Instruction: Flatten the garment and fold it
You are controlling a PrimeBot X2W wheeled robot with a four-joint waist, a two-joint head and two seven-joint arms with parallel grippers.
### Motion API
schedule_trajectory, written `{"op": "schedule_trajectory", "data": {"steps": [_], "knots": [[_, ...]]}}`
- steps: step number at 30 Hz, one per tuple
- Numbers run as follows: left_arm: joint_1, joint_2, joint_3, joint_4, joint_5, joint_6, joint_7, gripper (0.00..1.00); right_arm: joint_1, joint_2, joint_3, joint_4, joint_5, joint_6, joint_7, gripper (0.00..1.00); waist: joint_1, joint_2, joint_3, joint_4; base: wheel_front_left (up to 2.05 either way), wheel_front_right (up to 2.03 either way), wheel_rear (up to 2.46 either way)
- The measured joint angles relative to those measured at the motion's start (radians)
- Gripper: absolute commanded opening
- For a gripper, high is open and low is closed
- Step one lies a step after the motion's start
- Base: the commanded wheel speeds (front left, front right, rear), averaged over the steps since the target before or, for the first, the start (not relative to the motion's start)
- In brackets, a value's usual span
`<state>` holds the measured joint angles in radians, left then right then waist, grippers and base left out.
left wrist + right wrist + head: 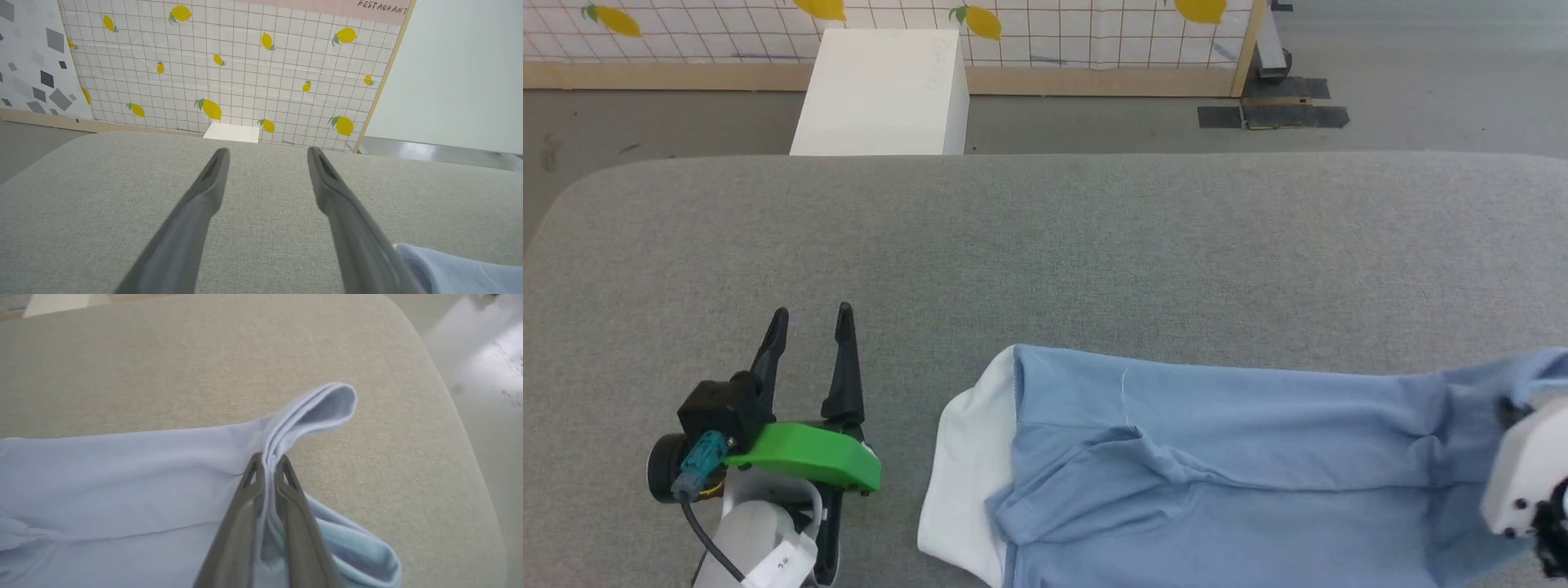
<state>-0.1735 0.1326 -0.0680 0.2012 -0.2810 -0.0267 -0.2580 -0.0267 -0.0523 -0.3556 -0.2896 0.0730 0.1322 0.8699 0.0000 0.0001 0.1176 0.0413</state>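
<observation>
Garment (1217, 457), a sky-blue shirt with a white panel at its 9 o'clock end, lay rumpled on the grey table (1045, 245), spanning 6 to 4 o'clock in the head view. Right gripper (269, 457) sat at the 4 o'clock edge, jaws almost closed, pinching a folded blue hem; a loop of fabric stuck out past the tips. Left gripper (813, 310) at 8 o'clock, jaws spread wide, gripping nothing, near the white panel but apart from it. White box (882, 90) beyond the table at 11 o'clock, lemon-print wall (245, 61) behind.
</observation>
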Motion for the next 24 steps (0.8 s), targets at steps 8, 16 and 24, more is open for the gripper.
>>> {"op": "schedule_trajectory", "data": {"steps": [8,16,24], "knots": [[0.000,-0.007,0.002,0.001,0.008,-0.008,0.000,1.00,0.058,-0.009,0.396,-0.312,0.060,0.000,0.134,0.00,0.0000,-0.0001,0.001,0.019,0.00,0.00,0.00],[-0.004,-0.017,-0.007,0.009,0.009,-0.021,0.000,1.00,-0.116,-0.026,0.713,-0.146,0.069,0.000,0.038,0.00,0.0000,-0.0001,0.015,0.049,0.00,0.00,0.00],[-0.035,-0.036,-0.012,0.015,0.013,-0.034,0.000,1.00,-0.284,-0.007,0.913,0.188,0.093,0.000,-0.124,0.00,0.0000,0.0000,0.052,0.094,0.00,0.00,0.00]]}}
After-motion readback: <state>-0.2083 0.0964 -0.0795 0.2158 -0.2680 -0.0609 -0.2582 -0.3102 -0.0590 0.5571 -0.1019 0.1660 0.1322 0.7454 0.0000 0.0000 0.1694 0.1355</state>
